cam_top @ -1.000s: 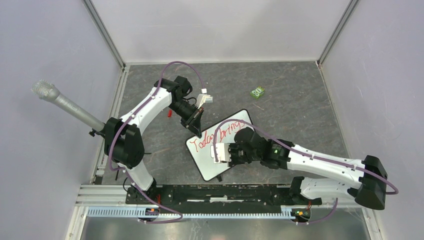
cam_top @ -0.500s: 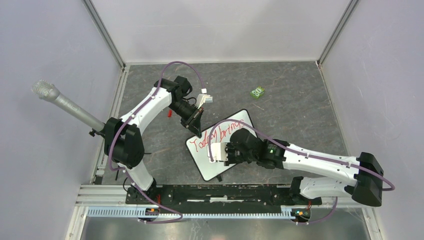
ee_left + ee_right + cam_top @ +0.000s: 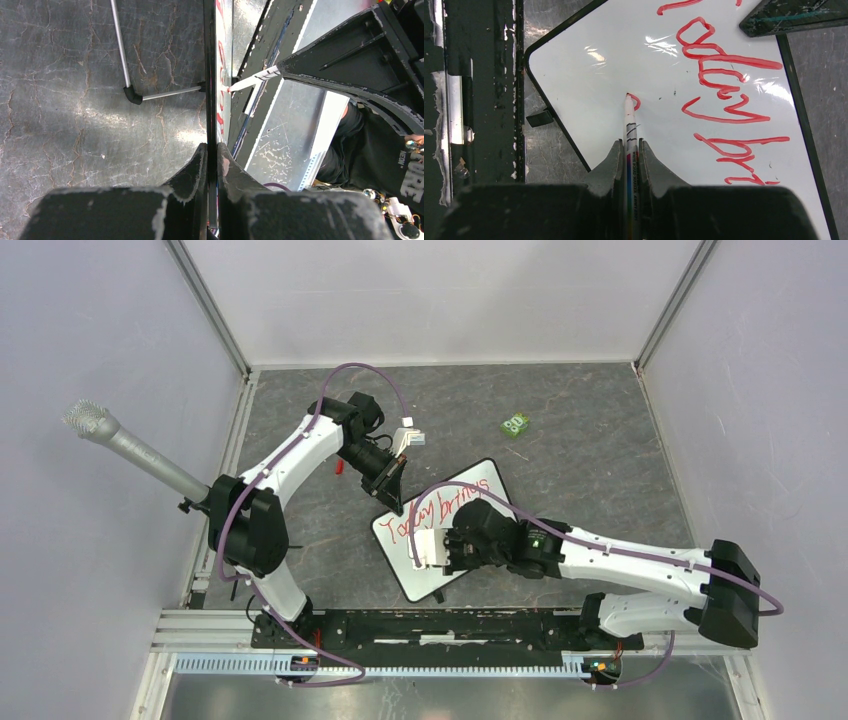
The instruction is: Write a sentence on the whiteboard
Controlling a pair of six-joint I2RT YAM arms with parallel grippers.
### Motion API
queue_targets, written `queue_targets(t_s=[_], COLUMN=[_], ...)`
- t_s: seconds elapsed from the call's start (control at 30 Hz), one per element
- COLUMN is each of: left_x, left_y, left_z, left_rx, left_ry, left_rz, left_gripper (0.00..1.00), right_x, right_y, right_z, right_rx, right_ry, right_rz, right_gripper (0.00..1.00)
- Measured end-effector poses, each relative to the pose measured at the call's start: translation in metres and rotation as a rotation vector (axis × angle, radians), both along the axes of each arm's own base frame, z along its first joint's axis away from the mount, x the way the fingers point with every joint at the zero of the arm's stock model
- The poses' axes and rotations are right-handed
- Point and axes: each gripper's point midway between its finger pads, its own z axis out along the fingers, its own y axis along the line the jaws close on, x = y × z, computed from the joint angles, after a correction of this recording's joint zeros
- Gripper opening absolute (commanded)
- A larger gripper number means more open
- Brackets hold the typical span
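My right hand (image 3: 629,149) squeezes a thin white marker pen (image 3: 629,117), its tip touching the flat white whiteboard (image 3: 584,70) mid-frame. My left hand (image 3: 211,152) pinches the board's edge.

Bright, sharp pics; glare on whiteboard (image 3: 659,131)

OPEN: you can pass over the bench (image 3: 600,460) beyond the right arm (image 3: 620,560) | BLOCKED: left arm (image 3: 300,445) and right arm hem in the whiteboard (image 3: 400,562); microphone (image 3: 130,448) juts from left.
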Motion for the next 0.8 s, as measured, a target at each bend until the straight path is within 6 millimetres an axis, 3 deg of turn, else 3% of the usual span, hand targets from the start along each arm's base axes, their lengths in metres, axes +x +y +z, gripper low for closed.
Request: queue_targets(t_s=[0.53, 0.8], left_x=[0.001, 0.001], left_y=[0.000, 0.000], left_z=[-0.001, -0.001], left_rx=[-0.001, -0.002], left_ry=[-0.001, -0.003], left_rz=[0.002, 0.002], left_gripper=[0.02, 0.02], right_x=[-0.006, 0.000], right_y=[-0.007, -0.011], right_z=[-0.010, -0.006], right_rx=[-0.026, -0.029], right_ry=[-0.011, -0.039], right_rz=[0.029, -0.003], right_gripper=[0.00, 0.00])
